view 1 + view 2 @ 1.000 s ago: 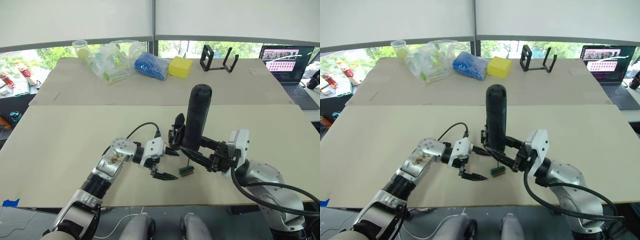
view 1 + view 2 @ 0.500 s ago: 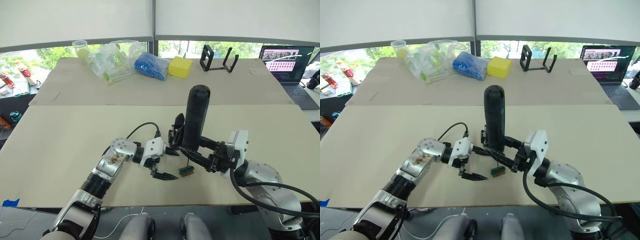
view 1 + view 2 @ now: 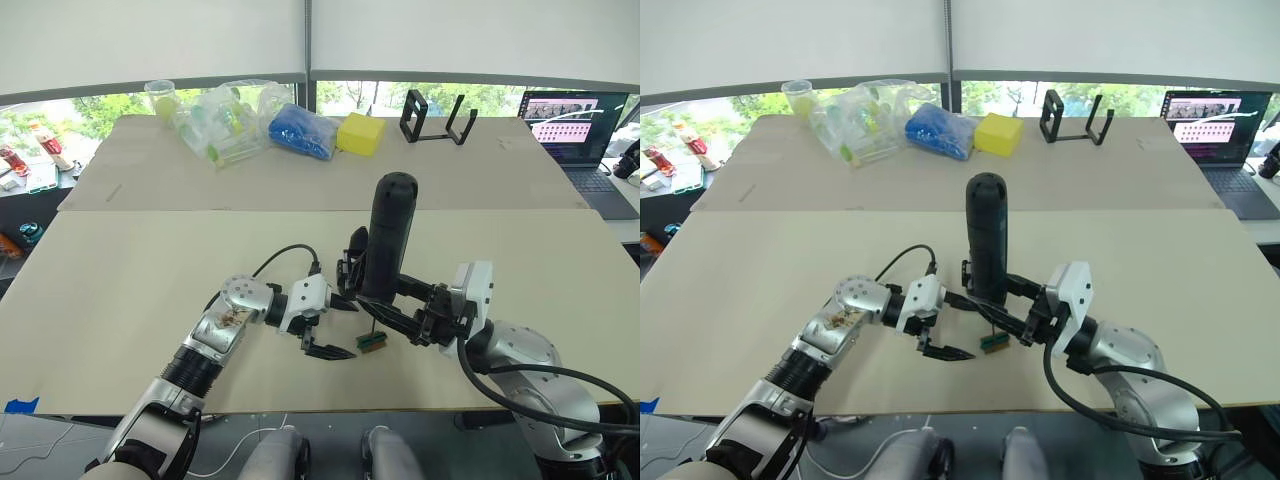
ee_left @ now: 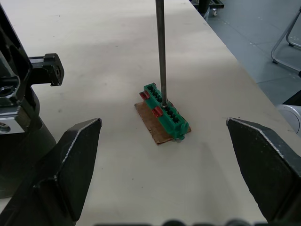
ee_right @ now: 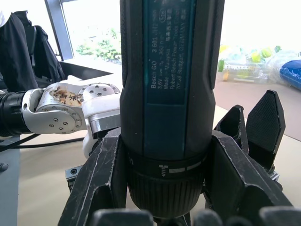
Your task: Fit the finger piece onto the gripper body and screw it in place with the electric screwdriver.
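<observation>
A robotics lab or test room is shown — two wide beige tables (image 3: 120, 280) are set below large windows with white blinds (image 3: 150, 40). An open laptop (image 3: 573, 125), bagged plastic parts (image 3: 225, 120) and a yellow sponge (image 3: 361, 133) are laid out at the back.

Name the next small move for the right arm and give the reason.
Probably lift the electric screwdriver straight up. The right gripper holds it upright with its bit set down on the green terminal block, not on the gripper body behind it. The left gripper is open.
</observation>
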{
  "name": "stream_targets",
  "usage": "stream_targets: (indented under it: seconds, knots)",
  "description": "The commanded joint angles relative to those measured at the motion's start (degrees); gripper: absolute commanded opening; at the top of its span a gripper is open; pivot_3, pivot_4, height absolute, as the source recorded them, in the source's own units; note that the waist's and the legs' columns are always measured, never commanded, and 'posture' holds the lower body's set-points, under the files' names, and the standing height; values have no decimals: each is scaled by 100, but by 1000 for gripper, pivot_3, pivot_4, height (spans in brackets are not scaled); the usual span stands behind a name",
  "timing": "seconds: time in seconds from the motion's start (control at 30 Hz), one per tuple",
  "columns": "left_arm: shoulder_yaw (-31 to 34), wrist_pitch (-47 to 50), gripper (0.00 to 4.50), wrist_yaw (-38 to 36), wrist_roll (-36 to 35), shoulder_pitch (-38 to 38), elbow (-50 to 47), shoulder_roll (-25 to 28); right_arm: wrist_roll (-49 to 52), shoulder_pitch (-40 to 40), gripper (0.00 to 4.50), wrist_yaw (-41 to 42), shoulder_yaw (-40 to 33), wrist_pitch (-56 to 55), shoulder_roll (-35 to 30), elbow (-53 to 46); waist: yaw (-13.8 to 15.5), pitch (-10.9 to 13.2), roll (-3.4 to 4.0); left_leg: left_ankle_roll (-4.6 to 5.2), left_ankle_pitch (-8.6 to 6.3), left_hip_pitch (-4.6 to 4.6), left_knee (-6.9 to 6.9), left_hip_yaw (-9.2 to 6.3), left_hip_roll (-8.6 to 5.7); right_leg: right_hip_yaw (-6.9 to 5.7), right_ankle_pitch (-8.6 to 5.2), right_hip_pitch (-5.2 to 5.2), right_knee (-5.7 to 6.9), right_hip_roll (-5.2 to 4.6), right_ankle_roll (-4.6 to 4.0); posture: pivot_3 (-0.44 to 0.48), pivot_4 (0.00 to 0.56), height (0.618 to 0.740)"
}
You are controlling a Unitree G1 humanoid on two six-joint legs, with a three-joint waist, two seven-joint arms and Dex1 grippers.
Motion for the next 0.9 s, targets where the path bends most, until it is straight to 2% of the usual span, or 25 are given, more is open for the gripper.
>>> stream_targets:
  seconds: [0.03, 0.33, 0.67, 0.8, 0.9]
  knots:
    - [57, -2, 4500, 4, -108, -25, -174, -5, -30, -89, 1897, 68, -92, -278, -25, -152, 2, 0, 0, 0, 0, 0, 0, 0, 0, 0, 0, 0, 0, 0, 0, 0, 150, 740]
    - [227, 436, 4500, -183, -422, 18, -473, 232, 417, -169, 1897, -70, -353, 19, -143, -601, -9, 0, 0, 0, 0, -1, 0, 0, 0, 1, 0, -2, 1, 0, 0, 0, 150, 740]
    - [836, 1073, 4500, 96, -853, 308, -1020, 843, 1534, -985, 1897, -805, -753, 917, -460, -1063, -6, 0, 0, -1, 0, 0, 0, -4, 1, 1, 0, -4, 2, -2, 0, 0, 150, 740]
    - [965, 878, 4500, 547, -657, 293, -648, 665, 2086, -1493, 1897, -1127, -860, 1292, -601, -1062, 6, 0, 0, 0, 0, 0, 0, -4, 1, 1, 0, -2, 0, -4, 0, 0, 150, 740]
    - [825, 554, 4500, 868, -375, 133, -217, 385, 2385, -1766, 1897, -1235, -889, 1498, -717, -1027, 29, 0, 0, 0, 0, -1, 1, -3, 0, -1, 0, -1, -1, -6, 0, 0, 150, 740]
